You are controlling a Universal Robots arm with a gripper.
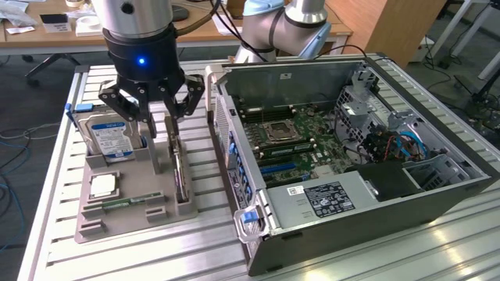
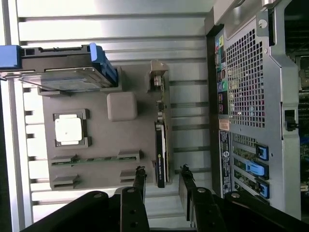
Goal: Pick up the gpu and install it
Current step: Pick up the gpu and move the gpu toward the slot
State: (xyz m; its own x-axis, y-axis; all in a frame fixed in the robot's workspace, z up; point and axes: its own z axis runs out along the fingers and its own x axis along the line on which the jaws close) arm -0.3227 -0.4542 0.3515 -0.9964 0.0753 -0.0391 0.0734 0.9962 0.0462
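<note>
The gpu [image 1: 180,175] is a thin dark card standing on edge in a slot along the side of the grey tray [image 1: 144,190] nearest the computer case. My gripper [image 1: 161,120] hangs open above the tray's far end, over the card and clear of it, holding nothing. In the wrist view the gpu [image 2: 160,150] runs lengthwise in line with the gap of my gripper [image 2: 162,175], one end lying between the two black fingertips [image 2: 140,175]. The open computer case [image 1: 437,193] lies at the exterior view's right, its motherboard [image 1: 289,134] exposed.
On the tray a hard drive [image 1: 109,137] with a blue-white label stands upright beside my gripper, with a square processor [image 1: 103,186] and a narrow memory stick [image 1: 125,203] nearer the front. The slatted metal table [image 1: 156,257] carries tray and case. Another arm's base [image 1: 270,26] stands behind.
</note>
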